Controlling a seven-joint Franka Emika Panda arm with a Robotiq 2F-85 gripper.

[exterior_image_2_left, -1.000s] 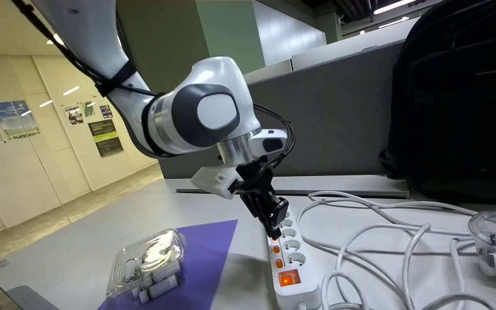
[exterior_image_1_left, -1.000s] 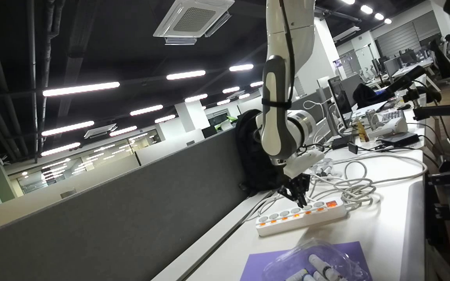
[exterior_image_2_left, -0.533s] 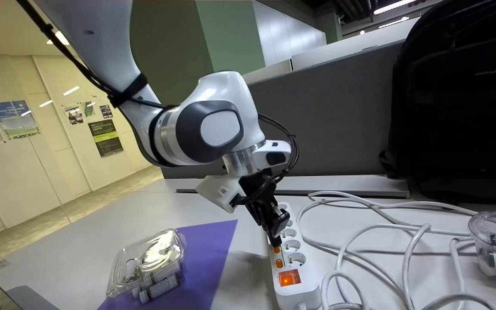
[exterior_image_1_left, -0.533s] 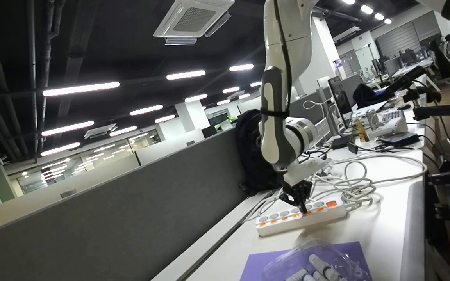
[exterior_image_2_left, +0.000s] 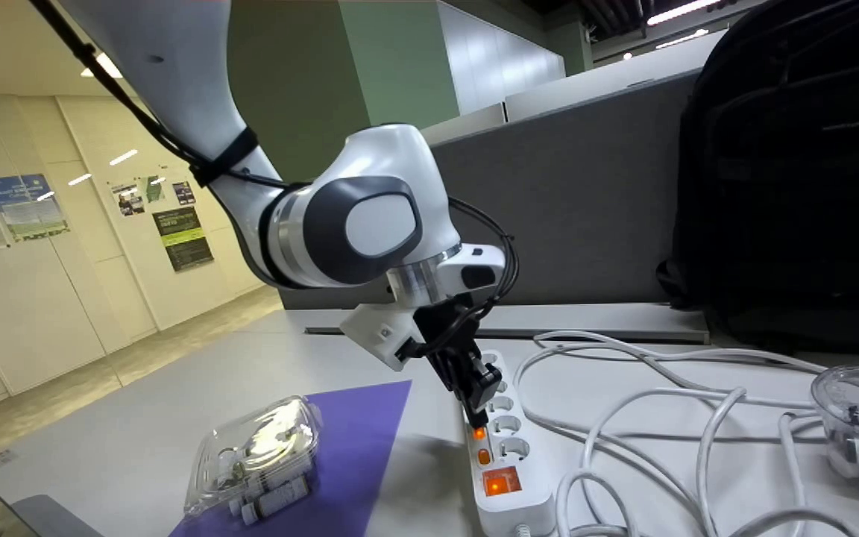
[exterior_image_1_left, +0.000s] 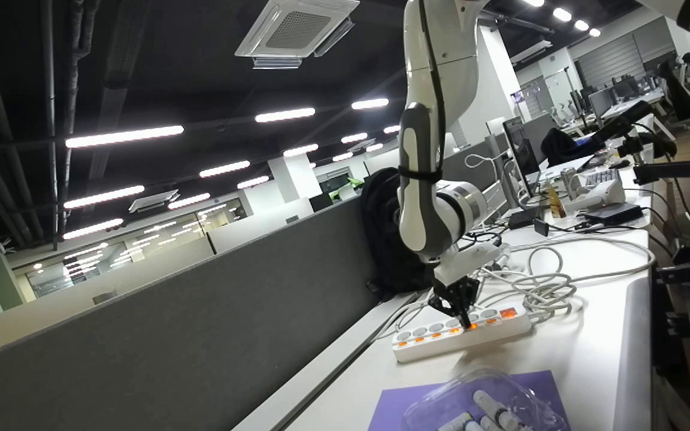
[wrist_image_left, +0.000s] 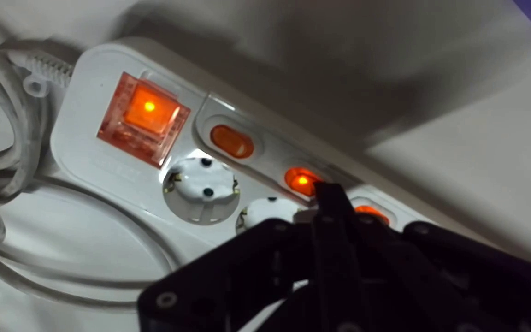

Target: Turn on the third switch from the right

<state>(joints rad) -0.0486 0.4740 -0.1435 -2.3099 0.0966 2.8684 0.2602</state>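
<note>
1. In the wrist view the strip (wrist_image_left: 247, 166) is lying on the table (wrist_image_left: 473, 147), its long axis running from 10 o'clock to 4 o'clock, the main switch (wrist_image_left: 150, 110) glowing at the 10 o'clock end
2. Third in line, counting the main one, the switch (wrist_image_left: 302, 180) is lying lengthwise along the strip, its light showing bright
3. The gripper (wrist_image_left: 341, 198) is pressing its fingers together, the tips overlapping the switch's 4 o'clock edge; whether they are touching it I cannot tell
4. In an exterior view the strip's main end is pointing between 2 and 3 o'clock, with the sheet (exterior_image_1_left: 396, 402) lying at 6 o'clock from the strip
5. Against half a second ago, the switch is glowing instead of showing dull orange, the gripper hardly shifting
</note>
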